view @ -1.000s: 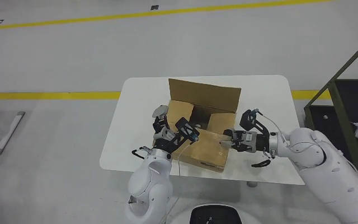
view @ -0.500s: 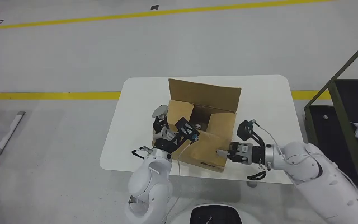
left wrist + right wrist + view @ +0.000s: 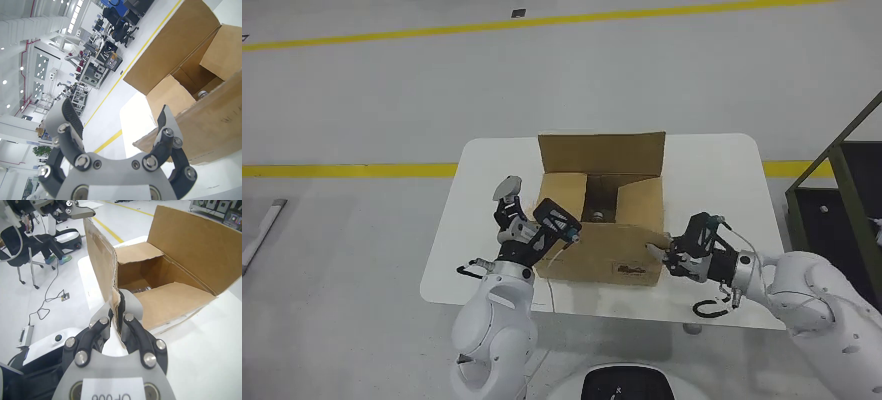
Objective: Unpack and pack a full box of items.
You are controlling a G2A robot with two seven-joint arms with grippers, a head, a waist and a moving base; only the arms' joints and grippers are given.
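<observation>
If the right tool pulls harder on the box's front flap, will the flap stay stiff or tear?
Probably it bends: the front flap is thin corrugated board, already frayed where the right tool pinches it, so it may tear there. With little showing inside, the box may be light and slide on the smooth table.

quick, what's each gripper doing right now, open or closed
left gripper: open, holding nothing
right gripper: closed on the box flap
</observation>
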